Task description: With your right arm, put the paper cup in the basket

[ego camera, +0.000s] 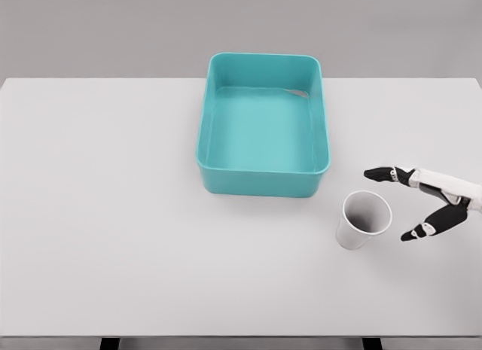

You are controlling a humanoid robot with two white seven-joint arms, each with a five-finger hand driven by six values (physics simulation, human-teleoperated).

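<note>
A white paper cup [363, 219] stands upright on the white table, just below the teal basket's near right corner. The teal rectangular basket [263, 175] sits at the table's centre back, and nothing lies inside it. My right hand [399, 203] comes in from the right edge, its fingers spread wide. One finger points left above the cup's rim level and the thumb reaches toward the cup from lower right. A small gap separates the hand from the cup. The left arm is out of sight.
The white table [113, 214] spans the whole view, with its front edge near the picture's bottom. A grey wall lies behind it.
</note>
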